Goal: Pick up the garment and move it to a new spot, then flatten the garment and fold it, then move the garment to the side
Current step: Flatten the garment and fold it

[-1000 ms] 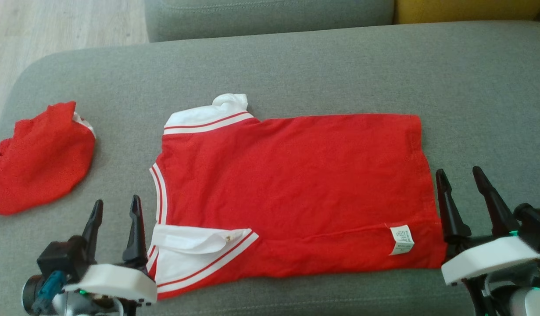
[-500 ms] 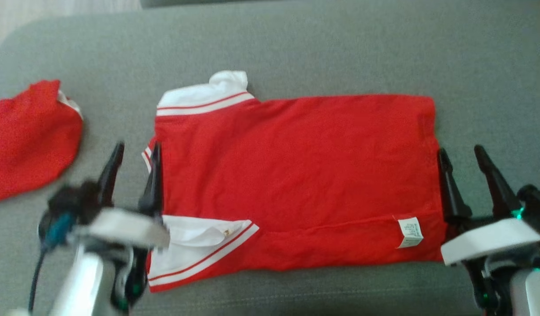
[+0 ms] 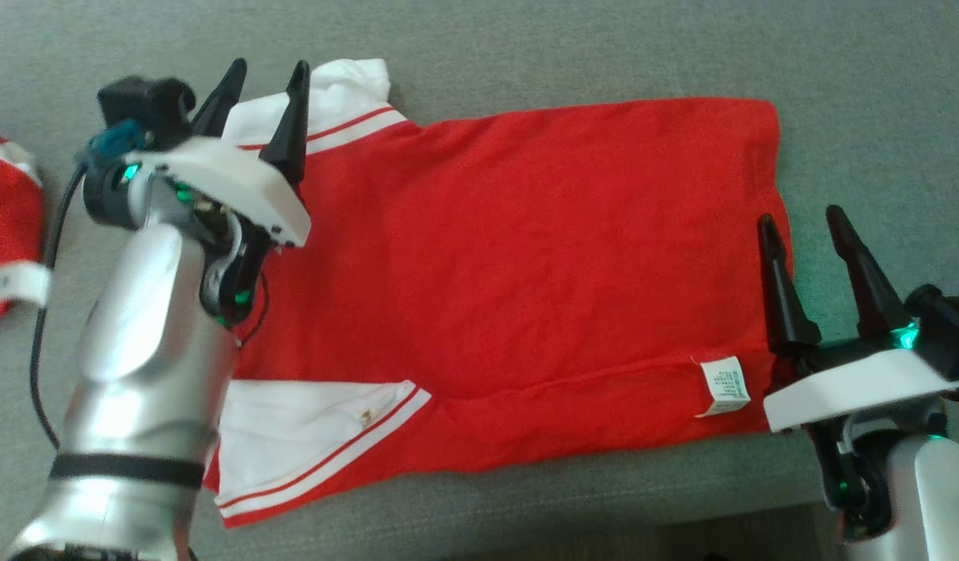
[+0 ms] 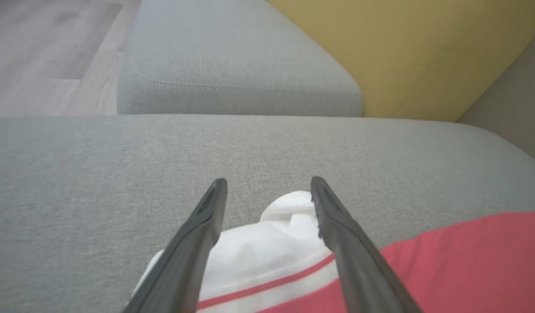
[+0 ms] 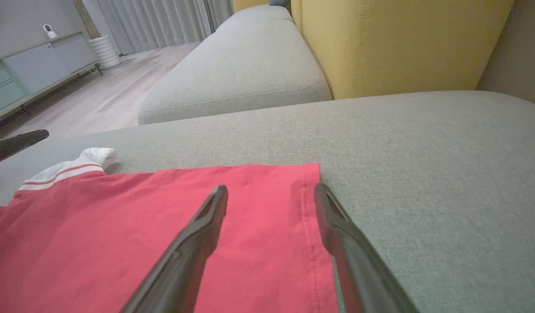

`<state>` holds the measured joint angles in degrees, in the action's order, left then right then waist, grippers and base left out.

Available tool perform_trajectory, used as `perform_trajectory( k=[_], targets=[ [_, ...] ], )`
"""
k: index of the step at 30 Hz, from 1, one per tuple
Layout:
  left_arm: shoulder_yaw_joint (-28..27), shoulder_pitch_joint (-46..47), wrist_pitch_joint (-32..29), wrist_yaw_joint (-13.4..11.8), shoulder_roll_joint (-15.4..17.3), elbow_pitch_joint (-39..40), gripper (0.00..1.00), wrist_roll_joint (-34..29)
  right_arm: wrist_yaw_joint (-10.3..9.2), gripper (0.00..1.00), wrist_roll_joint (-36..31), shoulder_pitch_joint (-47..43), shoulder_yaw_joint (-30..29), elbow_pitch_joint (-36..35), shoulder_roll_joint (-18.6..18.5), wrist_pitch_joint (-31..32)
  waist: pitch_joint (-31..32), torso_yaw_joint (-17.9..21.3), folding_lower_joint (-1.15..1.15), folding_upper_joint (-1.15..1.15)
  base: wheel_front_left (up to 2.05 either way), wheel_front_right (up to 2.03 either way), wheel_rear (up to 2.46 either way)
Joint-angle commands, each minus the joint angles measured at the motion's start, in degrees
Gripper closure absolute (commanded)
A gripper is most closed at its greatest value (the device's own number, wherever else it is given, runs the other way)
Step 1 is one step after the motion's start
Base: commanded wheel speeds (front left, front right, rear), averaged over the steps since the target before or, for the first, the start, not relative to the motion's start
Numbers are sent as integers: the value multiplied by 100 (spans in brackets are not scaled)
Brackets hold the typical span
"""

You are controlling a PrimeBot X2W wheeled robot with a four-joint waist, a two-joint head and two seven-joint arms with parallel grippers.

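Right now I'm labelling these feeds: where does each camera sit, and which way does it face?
Head view: on the head, looking down at the red shirt on the grey sofa; left pincer, silver forearm and right pincer show.
Left wrist view: on that wrist, looking along the open left pincer, over white trim, toward the yellow backrest.
Right wrist view: on that wrist, along the open right pincer, over the shirt's hem.
Shared: both wrist views show the backrest.

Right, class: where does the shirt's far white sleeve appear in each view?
Head view: white sleeve, upper left, at the left hand's fingertips.
Left wrist view: sleeve bottom centre, between that hand's fingers.
Right wrist view: sleeve at left edge, about mid-height.
Shared landmark: the shirt's red body.
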<state>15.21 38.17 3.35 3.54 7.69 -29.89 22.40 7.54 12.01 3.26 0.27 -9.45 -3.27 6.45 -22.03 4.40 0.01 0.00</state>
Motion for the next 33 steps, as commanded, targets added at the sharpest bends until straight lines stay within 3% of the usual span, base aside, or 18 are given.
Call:
perform_trajectory(
  k=[1,8,9,11,13,15,16,20,27,33],
  targets=[
    [-111,486,-71,83,124,-382,0,36,-5,0,3,158,181,-134,-6,-58,-106,116,-1,0,0,0,0],
    [78,1028,-768,195,60,-1838,2,127,-5,0,19,185,173,-19,11,-75,-124,145,-1,0,0,0,0],
    [105,1076,-831,210,54,-1974,13,134,-5,0,21,188,173,-8,13,-76,-121,144,-1,0,0,0,0],
    [146,1159,-929,229,41,-2229,53,147,-5,0,26,199,186,15,16,-69,-111,143,-1,0,0,0,0],
    [182,1225,-926,240,27,-2423,71,143,-5,0,33,211,209,36,18,-59,-91,152,-1,0,0,0,0],
    [221,1276,-925,247,4,-2607,96,138,-5,0,47,219,231,54,20,-43,-77,163,-1,0,0,0,0],
    [250,1303,-945,250,-2,-2709,100,125,-5,0,48,225,240,61,20,-37,-73,173,-1,0,0,0,0],
    [354,1413,-971,264,-38,-3032,100,87,-5,0,44,237,221,70,20,-7,-56,211,-1,0,0,0,0],
    [397,1529,-277,146,-89,-3175,100,29,-5,0,77,372,-15,220,-96,2,48,165,-1,0,0,0,0],
    [443,1618,229,74,-164,-3154,100,3,-5,0,190,934,-228,755,-381,56,56,-13,-1,0,0,0,0]
  ],
)
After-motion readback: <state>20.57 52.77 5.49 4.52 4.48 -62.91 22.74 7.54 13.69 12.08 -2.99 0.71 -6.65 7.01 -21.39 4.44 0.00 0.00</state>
